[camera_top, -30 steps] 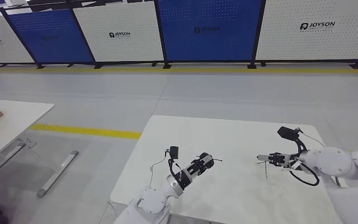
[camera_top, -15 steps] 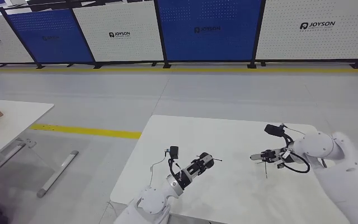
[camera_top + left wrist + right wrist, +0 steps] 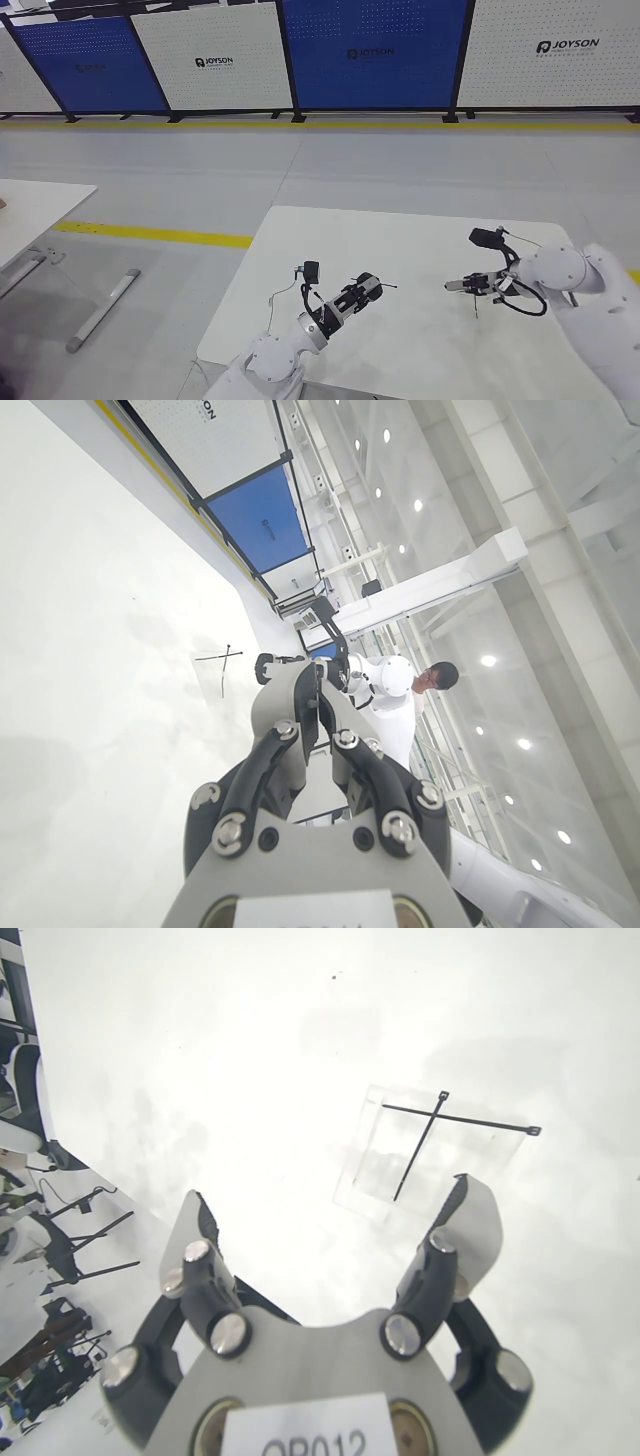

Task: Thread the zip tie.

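Two thin black nylon zip ties (image 3: 434, 1117) lie crossed on a clear rectangular plastic sheet (image 3: 367, 1178). The sheet rests flat on the white table (image 3: 330, 240), toward the robot's right side. One tie runs across the sheet with its square head (image 3: 534, 1130) at the sheet's edge. The other crosses it, which one on top cannot be told, with its tapered tail pointing toward the right gripper (image 3: 331, 1193). That gripper hangs over the table just beside the sheet, jaws spread wide and empty, near the ties but apart from them. The left gripper (image 3: 315, 682) is over the middle of the table, well apart from the ties, its fingers pressed together. In the top view a thin dark sliver (image 3: 388, 286) projects beyond its tip; whether this is a further tie cannot be told. Handling, as judged: each tie is very light, springy along its length yet easily bent. It is also smooth and lies flat on a slick sheet, so a pinch from above is apt to slide off or push the tie along. The thicker head likely offers the surest purchase. Gripping the strap close behind the head would leave the slot free. The other pincer would then need to hold the tail short, near its tip, so that it does not flex aside on meeting the slot.
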Robot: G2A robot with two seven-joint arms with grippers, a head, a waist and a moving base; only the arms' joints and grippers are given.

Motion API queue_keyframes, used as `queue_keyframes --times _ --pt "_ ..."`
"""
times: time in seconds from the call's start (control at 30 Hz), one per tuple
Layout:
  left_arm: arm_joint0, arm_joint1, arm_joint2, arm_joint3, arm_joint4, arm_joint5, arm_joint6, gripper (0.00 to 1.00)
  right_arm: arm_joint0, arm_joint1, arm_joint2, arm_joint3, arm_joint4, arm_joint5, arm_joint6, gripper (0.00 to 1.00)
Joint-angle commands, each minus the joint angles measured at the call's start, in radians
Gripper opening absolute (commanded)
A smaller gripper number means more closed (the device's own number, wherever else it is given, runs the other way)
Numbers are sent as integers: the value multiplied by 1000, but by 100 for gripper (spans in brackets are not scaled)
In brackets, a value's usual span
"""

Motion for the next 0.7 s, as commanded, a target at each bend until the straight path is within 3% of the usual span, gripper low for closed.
queue_keyframes --times 0.0,0.3,0.47,0.53,0.6,0.67 --pt "0 0 0 0 0 0 0 0 11 -4 -7 24 5 4 -7 100" --pt "0 0 0 0 0 0 0 0 12 -7 -16 43 -10 14 -41 100" --pt "0 0 0 0 0 0 0 0 -2 -6 -16 28 -14 -19 -65 100" --pt "0 0 0 0 0 0 0 0 -9 -1 -3 19 -13 -21 -63 76" --pt "0 0 0 0 0 0 0 0 -12 2 5 15 -19 -5 -50 84" --pt "0 0 0 0 0 0 0 0 -13 4 2 11 -34 5 -34 57"
